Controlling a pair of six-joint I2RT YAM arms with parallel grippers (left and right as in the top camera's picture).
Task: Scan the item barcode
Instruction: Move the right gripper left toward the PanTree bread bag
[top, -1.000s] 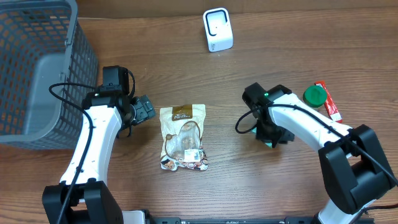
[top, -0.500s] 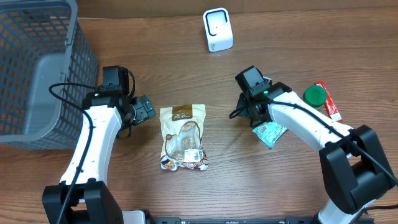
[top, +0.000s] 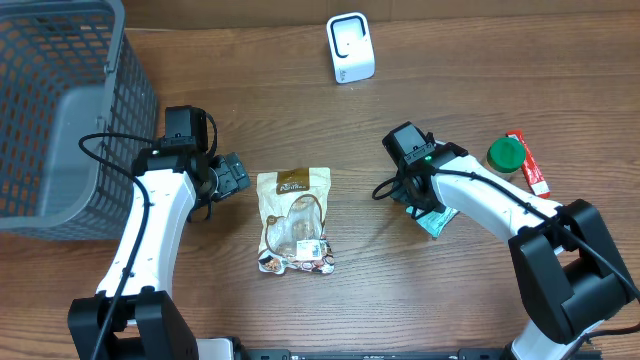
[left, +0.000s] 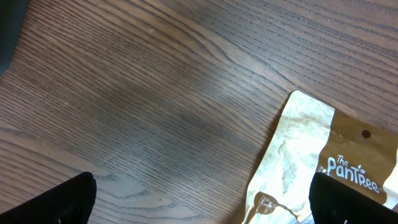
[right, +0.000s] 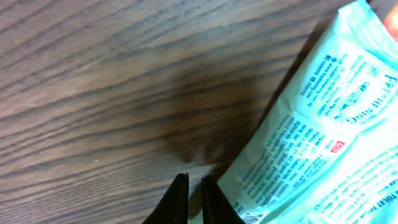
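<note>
Teal packet (right: 311, 124) lay beside my right fingers (right: 178, 202), pinched shut on nothing, left fingers (left: 56, 199) wide; I feared a missed pick.

Overhead, the table (top: 300, 100) was evenly, softly lit and sharp, with faint shadows beneath the arms (top: 150, 230). In the left wrist view a broad soft shadow crossed mid-frame, and the dark fingers (left: 56, 202) at the bottom corners were blurred. In the right wrist view a dark shadow sat at centre beside the pale, slightly washed-out packet (right: 311, 137).
</note>
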